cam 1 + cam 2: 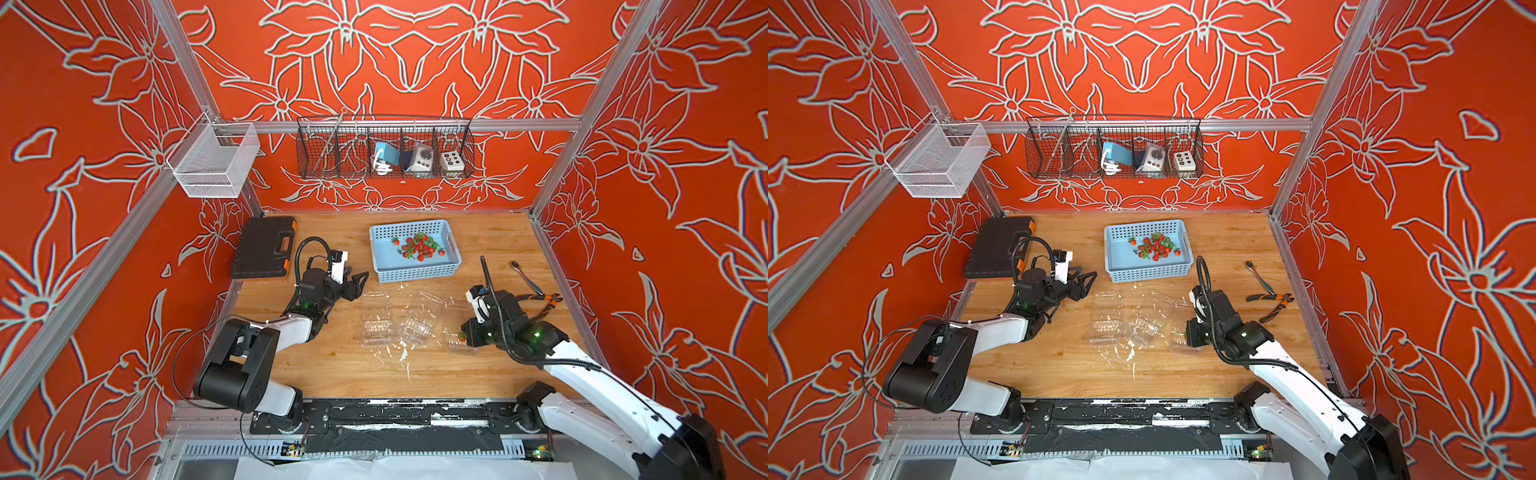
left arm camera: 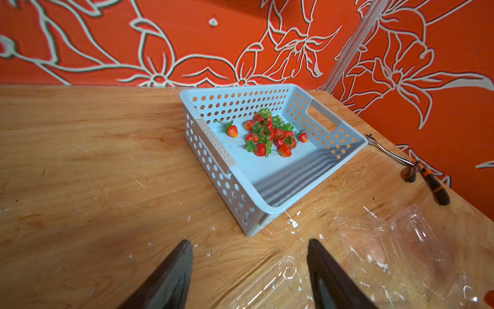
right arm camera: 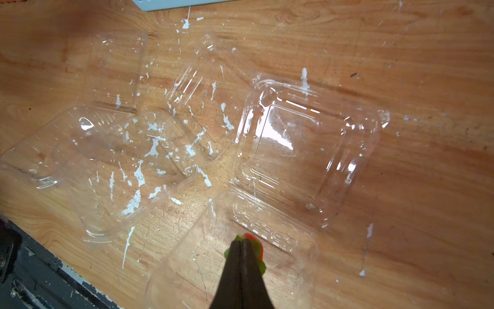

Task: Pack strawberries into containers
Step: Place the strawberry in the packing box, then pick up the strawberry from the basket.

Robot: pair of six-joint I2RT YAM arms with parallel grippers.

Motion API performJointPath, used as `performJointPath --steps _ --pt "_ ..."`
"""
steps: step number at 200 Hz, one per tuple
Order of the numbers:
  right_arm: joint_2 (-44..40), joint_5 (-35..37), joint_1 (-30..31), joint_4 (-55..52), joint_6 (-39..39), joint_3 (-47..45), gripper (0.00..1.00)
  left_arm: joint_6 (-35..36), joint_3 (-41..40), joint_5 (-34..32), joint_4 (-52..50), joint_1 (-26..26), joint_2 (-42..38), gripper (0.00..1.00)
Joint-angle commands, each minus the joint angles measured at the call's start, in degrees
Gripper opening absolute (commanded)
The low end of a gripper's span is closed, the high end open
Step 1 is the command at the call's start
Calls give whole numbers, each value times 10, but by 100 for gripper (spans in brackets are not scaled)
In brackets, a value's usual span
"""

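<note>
Right gripper (image 3: 242, 241), leafy strawberry (image 3: 258, 250), ribbed container (image 3: 187, 267)

This is looking like a robot test cell in a lab. Aluminium frame bars (image 1: 523, 124) are framing walls (image 1: 415, 62) with a red flower print. The left arm (image 1: 286, 328) and the right arm (image 1: 582, 374) are standing on a black mounting rail (image 1: 415, 409) beside a paint-flecked wooden table (image 1: 353, 374). A wire basket (image 1: 320, 153) with control boxes (image 1: 451, 160) is hanging on the back bar; a tool case (image 1: 262, 249) and pliers (image 2: 438, 190) are lying on the wood.
</note>
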Motion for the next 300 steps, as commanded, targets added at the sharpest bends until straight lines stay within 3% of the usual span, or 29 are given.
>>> performJointPath --steps 1,18,99,147,226,257,300 --pt "8 -9 7 6 15 -10 0 6 14 2 2 -3 -13 67" --pt "13 -4 9 10 14 -16 0 6 15 3 2 -3 -11 67" --pt "21 18 9 3 -1 5 27 7 18 3 -1 -4 -7 67" --pt "44 82 6 -1 -43 84 34 5 20 6 1 -5 -1 67" --pt "369 125 -35 -2 -171 395 37 6 26 8 -1 -9 2 67" --pt "510 185 -48 -55 -229 547 44 6 27 8 0 -10 4 67" --pt "689 212 -68 -138 -266 753 42 14 32 2 -8 -12 8 67"
